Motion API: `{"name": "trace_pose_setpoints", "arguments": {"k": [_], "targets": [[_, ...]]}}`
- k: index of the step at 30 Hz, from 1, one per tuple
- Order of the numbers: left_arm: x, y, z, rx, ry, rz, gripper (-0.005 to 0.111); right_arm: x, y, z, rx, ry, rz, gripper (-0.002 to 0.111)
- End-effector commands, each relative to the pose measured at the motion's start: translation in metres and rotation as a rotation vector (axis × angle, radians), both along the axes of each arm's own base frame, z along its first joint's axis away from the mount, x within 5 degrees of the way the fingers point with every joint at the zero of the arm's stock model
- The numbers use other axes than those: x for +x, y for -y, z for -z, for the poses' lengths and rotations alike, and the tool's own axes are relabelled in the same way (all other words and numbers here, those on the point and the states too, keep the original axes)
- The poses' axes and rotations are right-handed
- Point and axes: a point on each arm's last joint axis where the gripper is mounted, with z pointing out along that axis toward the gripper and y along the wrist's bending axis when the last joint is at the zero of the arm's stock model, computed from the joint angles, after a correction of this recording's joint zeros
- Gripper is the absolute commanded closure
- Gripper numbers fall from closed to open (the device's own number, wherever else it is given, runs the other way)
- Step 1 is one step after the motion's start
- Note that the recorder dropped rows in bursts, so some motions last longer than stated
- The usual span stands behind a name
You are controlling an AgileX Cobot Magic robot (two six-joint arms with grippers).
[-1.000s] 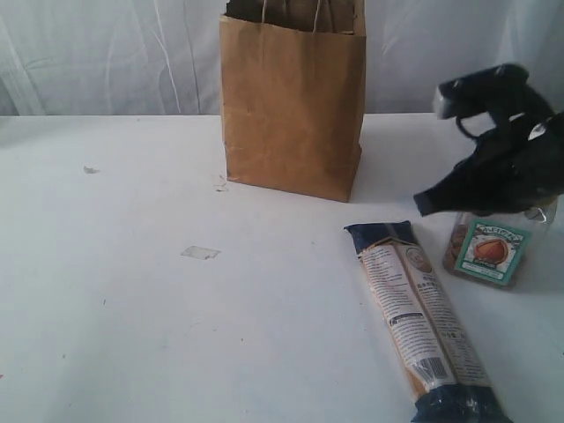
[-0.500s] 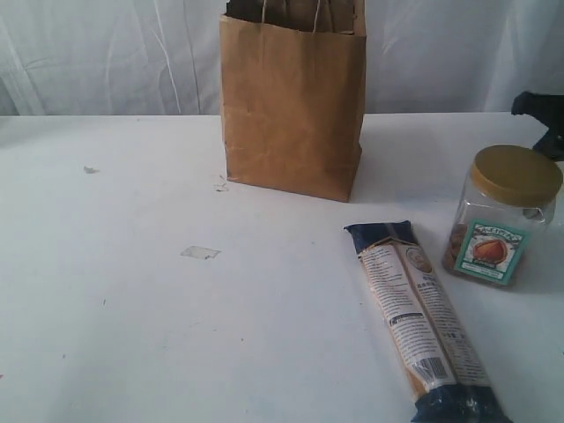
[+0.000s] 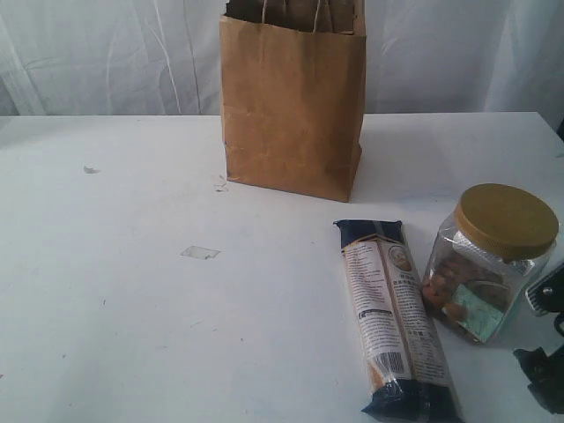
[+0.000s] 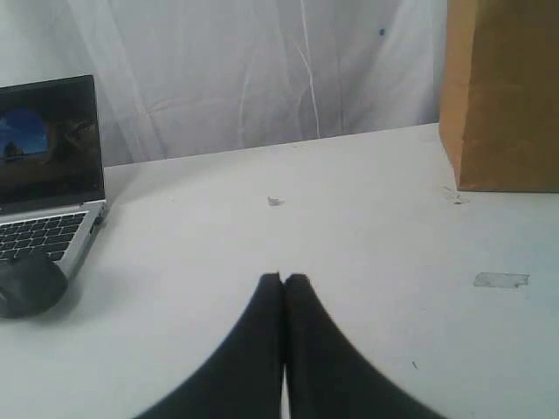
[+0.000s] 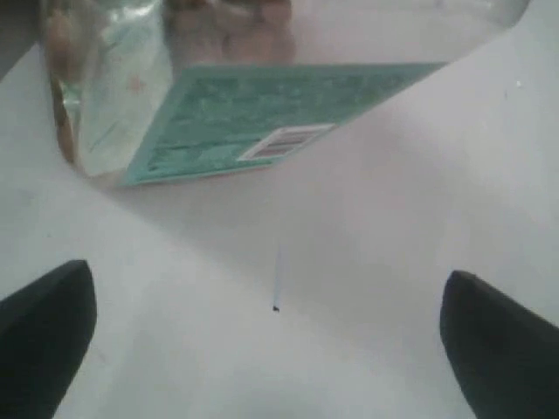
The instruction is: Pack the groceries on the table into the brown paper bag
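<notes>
While the white tabletop [image 3: 132,335] lies largely bare, three task items occupy its middle and right in the exterior view.

1. Brown paper bag [image 3: 293,106]: stands upright at the far middle, mouth open, thin handles showing at the top.
2. Long pasta packet [image 3: 392,326]: lies flat in front of the bag and apart from it, lengthwise toward the camera, with dark blue ends and the printed label up.
3. Gold-lidded clear jar [image 3: 489,260]: stands just right of the packet; whether the two touch cannot be told. It has brownish pieces inside and a teal label set askew on the side facing the near right corner.

Left gripper [image 4: 283,281]: fingers [image 4: 266,301] pressed tip to tip with nothing between them, poised over bare tabletop.

Right gripper [image 5: 271,327]: fingers [image 5: 52,323] spread wide and holding nothing. The jar's teal label sits close ahead of them, outside the gap.

Other: strip of clear tape [image 3: 200,253] stuck to the tabletop left of the packet. An open laptop [image 4: 48,175] and a dark mouse [image 4: 31,284] show at the tabletop's edge in the left wrist view.
</notes>
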Motion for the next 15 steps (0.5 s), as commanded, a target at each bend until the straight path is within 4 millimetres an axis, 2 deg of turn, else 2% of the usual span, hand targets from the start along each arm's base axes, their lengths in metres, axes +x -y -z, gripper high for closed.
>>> {"name": "trace_pose_setpoints", "arguments": {"k": [1,3,6,8,15], "targets": [[-0.001,0.0,0.001,-0.004,0.004,0.007,0.107,0.008,0.0,0.005,0.078,-0.042,0.081,0.003],[-0.001,0.0,0.001,-0.004,0.004,0.007,0.107,0.008,-0.002,0.0,0.119,-0.058,0.097,0.003],[-0.001,0.0,0.001,-0.004,0.004,0.007,0.107,0.009,-0.001,-0.017,0.186,0.068,0.181,0.003],[-0.001,0.0,0.001,-0.004,0.004,0.007,0.107,0.011,0.001,-0.022,0.215,0.117,0.225,0.003],[-0.001,0.0,0.001,-0.004,0.004,0.007,0.107,0.014,-0.025,-0.018,0.192,0.11,0.065,0.003]]}}
